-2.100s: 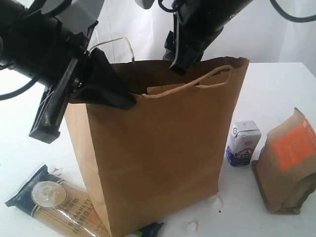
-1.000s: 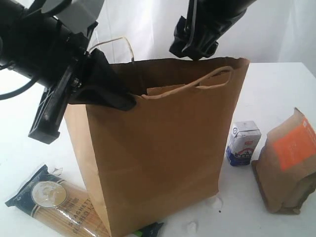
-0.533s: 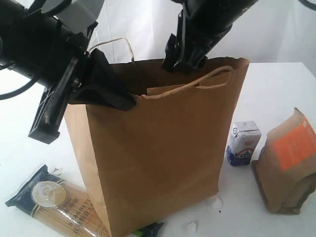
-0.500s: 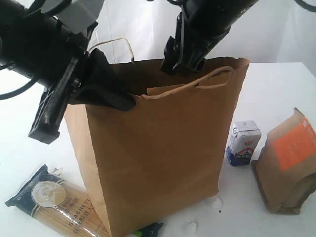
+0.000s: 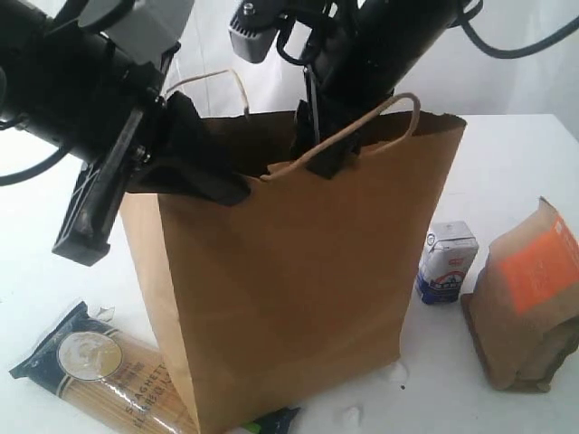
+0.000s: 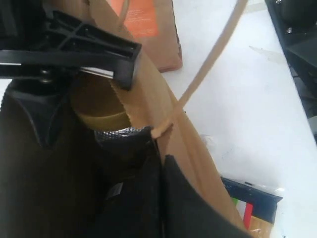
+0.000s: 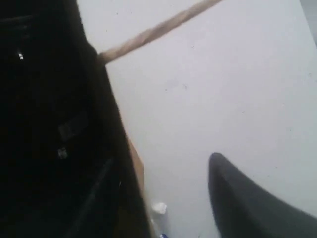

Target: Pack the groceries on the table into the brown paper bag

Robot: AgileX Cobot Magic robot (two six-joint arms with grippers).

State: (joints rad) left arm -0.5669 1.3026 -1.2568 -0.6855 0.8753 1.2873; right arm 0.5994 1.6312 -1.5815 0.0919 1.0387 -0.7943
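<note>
The spaghetti pack [image 5: 95,366] lies on the tabletop [image 5: 507,163] at the foot of the brown paper bag [image 5: 289,289]; the left hand [image 5: 217,185] is clenched on the bag's left rim; the right hand [image 5: 326,163] straddles the near rim under a handle [image 5: 380,113], and I cannot tell whether it grips; the small white-blue carton [image 5: 446,262] and the brown pouch [image 5: 529,303] stand to the right.

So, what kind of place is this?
Probably a robot test bench, not a shop or a home: a plain white table, two black robot arms at one paper bag, and just a carton, a pouch and a spaghetti pack set out beside it.
</note>
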